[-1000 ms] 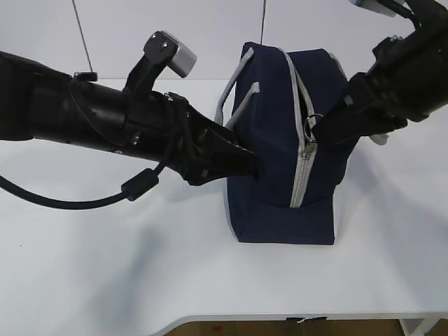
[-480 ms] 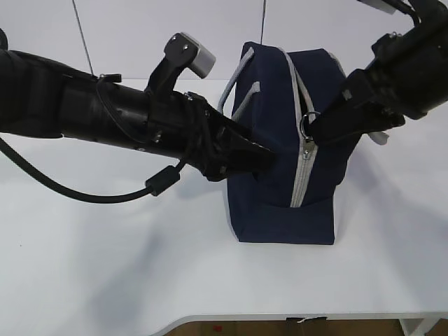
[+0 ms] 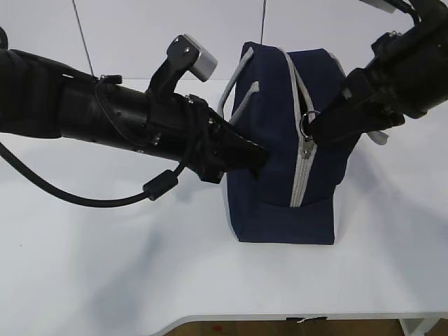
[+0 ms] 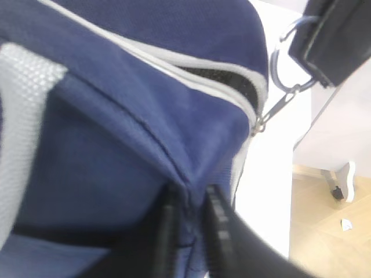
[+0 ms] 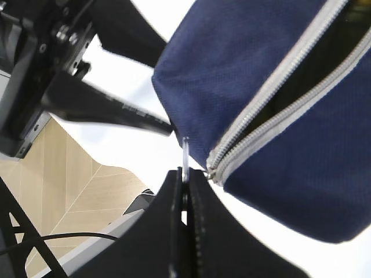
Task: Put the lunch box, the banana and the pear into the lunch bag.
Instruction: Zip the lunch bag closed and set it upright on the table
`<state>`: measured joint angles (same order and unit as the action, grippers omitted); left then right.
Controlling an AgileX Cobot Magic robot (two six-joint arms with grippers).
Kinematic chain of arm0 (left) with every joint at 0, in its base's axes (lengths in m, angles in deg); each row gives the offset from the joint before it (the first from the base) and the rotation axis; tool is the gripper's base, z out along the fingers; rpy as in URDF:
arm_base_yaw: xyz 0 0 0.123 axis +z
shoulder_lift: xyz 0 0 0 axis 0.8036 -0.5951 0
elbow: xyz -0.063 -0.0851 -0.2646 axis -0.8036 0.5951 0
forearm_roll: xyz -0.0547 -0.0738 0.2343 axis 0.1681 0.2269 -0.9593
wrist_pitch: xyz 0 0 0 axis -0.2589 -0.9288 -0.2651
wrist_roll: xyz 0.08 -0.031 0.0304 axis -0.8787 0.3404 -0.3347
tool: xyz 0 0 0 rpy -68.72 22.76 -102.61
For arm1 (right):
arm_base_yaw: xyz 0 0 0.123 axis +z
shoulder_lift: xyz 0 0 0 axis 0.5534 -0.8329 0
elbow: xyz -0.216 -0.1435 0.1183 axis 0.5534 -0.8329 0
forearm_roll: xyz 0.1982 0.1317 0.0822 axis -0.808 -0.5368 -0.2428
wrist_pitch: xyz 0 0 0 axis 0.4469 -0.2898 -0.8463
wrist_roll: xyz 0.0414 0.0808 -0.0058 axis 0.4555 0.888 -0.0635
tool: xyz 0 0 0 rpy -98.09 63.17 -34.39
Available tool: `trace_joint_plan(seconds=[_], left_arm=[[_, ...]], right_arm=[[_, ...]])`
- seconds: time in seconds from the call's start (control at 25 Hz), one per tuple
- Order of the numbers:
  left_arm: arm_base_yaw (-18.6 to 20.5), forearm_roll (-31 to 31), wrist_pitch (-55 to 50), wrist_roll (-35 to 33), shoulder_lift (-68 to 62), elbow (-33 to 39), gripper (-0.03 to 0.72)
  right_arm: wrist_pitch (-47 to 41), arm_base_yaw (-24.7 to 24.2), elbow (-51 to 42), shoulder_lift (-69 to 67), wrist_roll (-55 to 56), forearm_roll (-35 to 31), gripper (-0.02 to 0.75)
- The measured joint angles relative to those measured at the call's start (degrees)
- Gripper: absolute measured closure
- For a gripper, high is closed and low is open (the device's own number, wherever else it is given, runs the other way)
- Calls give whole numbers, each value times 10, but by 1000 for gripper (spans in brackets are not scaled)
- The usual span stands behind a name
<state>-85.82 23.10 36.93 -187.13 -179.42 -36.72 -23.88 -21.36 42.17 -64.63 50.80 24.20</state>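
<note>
Navy fabric lunch bag, boxy, standing upright on the white table, between my two arms.

Handling: soft woven cloth, walls give and fold under a pinch; judged light and apt to slide or tip if pulled from one side only. Not fragile.

Grip points: grey webbing handles on top; grey zipper running over the top and down the end face; metal ring pull at the slider.

Left gripper: fingers drawn in on a fold of the bag's side seam, pinching cloth to steady the bag.

Right gripper: fingers closed on the ring pull; the wrist view shows the ring standing up from between them. Zipper partly parted there, a dark gap showing between the grey tapes.

Lunch box, banana, pear: not in view in any picture; whether inside the bag, I cannot tell.

Obstructions: the handles lie beside the zipper track; my left arm crowds the bag's near side. Table otherwise bears only the bag.
</note>
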Motion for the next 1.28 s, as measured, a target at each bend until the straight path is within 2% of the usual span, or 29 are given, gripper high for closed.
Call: trace_joint_plan(seconds=[0.12, 0.2, 0.6, 1.28], left_arm=[[0, 0, -1, 0, 0, 0, 629], [0, 0, 0, 0, 0, 0, 678], [0, 3, 0, 0, 0, 0, 689], [0, 3, -12, 0, 0, 0, 689]], right_arm=[[0, 0, 0, 0, 1, 0, 731], [0, 0, 0, 0, 4, 0, 731], [7, 0, 15, -1, 39, 0, 731], [4, 0, 143, -71, 130, 64, 731]])
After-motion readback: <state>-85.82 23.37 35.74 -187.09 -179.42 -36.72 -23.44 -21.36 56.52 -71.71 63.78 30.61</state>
